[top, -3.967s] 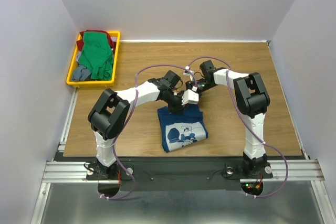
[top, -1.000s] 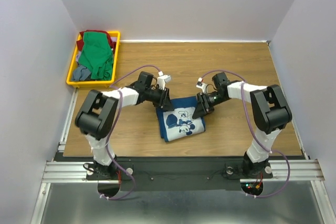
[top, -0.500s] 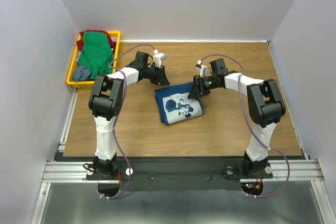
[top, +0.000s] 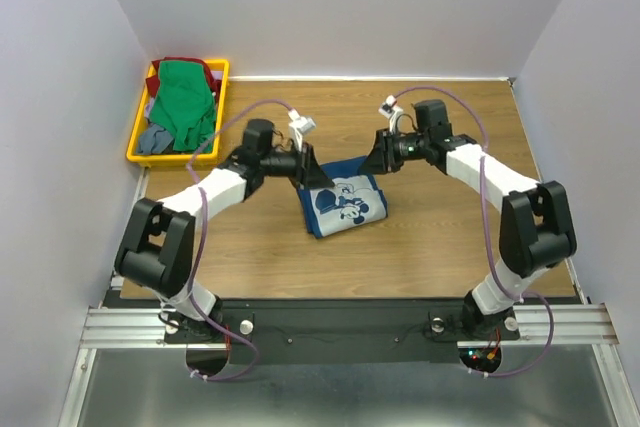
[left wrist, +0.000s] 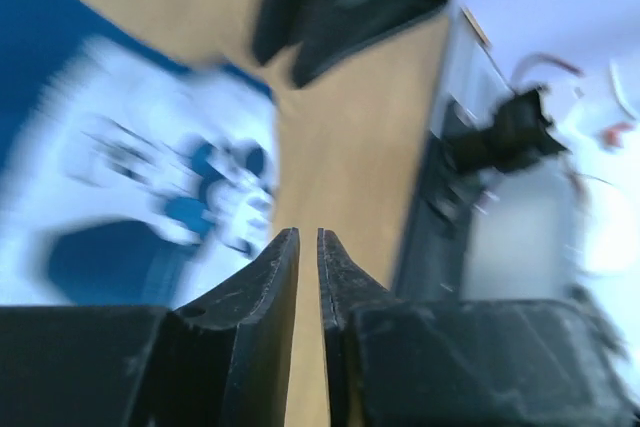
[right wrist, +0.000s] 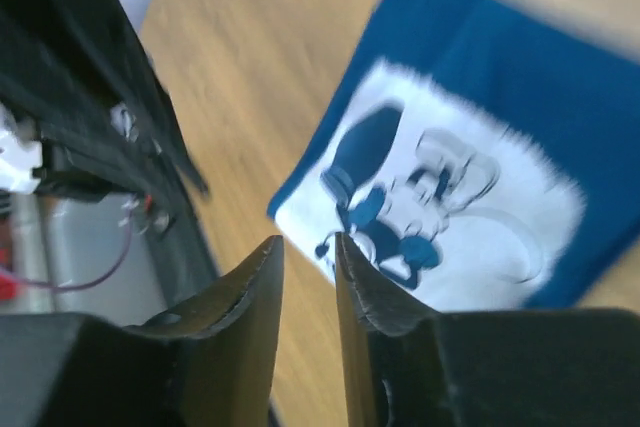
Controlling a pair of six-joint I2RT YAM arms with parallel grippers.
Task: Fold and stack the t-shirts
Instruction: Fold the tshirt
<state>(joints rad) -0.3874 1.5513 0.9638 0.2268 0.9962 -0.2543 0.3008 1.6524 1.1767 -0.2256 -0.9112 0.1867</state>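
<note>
**Top external view.** The navy t-shirt (top: 345,205) lies folded into a compact rectangle near the middle of the table (top: 450,237), white print facing up. The left gripper (top: 308,169) sits at the shirt's far-left corner. The right gripper (top: 378,159) sits just beyond its far-right corner. You cannot tell from this view whether either one touches the cloth. The green t-shirt (top: 183,102), the dark red t-shirt (top: 185,62) and the grey-blue t-shirt (top: 155,137) lie heaped in the yellow tray (top: 170,158) at the far-left corner of the table, well apart from both grippers.

**Left wrist view.** The picture is blurred. The left gripper (left wrist: 308,234) shows its fingers only a thin slit apart, with nothing between them. The navy t-shirt (left wrist: 130,177) lies to the left of the tips and bare wood lies under them.

**Right wrist view.** The right gripper (right wrist: 308,239) shows a narrow gap between its fingers, and that gap is empty. The navy t-shirt (right wrist: 450,187) lies beyond the tips, with no cloth pinched.

**Step in hand.** Judge the navy fold as nearly finished. The three shirts in the tray are not yet folded.

**Next move.** Lower the left arm back to the navy shirt and straighten it on the table. Bring the right arm down to the shirt's right side to help.
</note>
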